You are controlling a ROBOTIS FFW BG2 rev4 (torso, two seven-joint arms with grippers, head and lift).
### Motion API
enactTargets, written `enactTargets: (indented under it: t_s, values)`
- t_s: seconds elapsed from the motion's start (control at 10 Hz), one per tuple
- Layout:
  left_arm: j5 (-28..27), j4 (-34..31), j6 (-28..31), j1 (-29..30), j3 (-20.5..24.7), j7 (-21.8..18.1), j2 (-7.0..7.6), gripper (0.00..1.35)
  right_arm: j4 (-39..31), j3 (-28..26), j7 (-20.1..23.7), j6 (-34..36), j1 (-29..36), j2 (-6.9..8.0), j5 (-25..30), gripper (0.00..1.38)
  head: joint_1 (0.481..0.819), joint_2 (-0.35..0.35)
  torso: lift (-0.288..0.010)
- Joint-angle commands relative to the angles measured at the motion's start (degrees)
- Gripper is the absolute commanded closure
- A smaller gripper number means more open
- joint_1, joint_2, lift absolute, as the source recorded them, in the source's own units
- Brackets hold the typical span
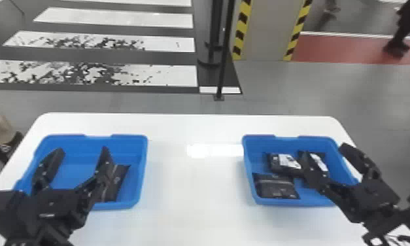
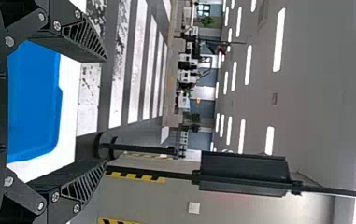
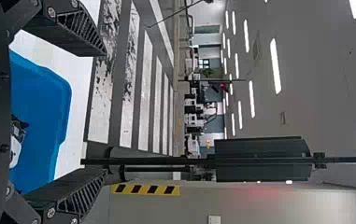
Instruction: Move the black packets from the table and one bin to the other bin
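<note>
The black two-fingered left claw (image 1: 83, 149) gaped wide and empty over the left blue plastic bin (image 1: 79, 166). The flat, dark rectangular packet (image 1: 117, 180) lay right of the claw's middle, partly hidden by its right-hand finger, its long axis running near to far, slanting rightward. The left arm, being nearer, probably needed to shift right before lowering. The right claw (image 1: 324, 149), also wide, hung over the right blue plastic bin (image 1: 255, 149), where black packets (image 1: 274, 189) lay.
</note>
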Motion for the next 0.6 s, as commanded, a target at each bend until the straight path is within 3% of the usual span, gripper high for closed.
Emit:
enactTargets:
  t_s: [0.0, 0.2, 0.5]
  values:
    - [-2.12, 0.00, 6.98, -2.64, 2.20, -1.69, 0.00, 0.28, 0.20, 0.00, 0.01, 0.00, 0.00, -0.01, -0.13, 0.14, 0.695, -0.074, -0.110]
    - [-7.72, 0.00, 23.43, -9.53, 6.08, -9.51, 0.35, 0.28, 0.62, 1.60, 0.01, 0.00, -0.28, -0.36, -0.70, 0.14, 0.695, -0.057, -0.110]
    - [-13.32, 0.00, 53.24, -18.39, 7.57, -15.84, 2.11, 0.28, 1.61, 4.00, 0.09, 0.42, -0.99, -0.97, -1.84, 0.14, 0.695, 0.009, -0.110]
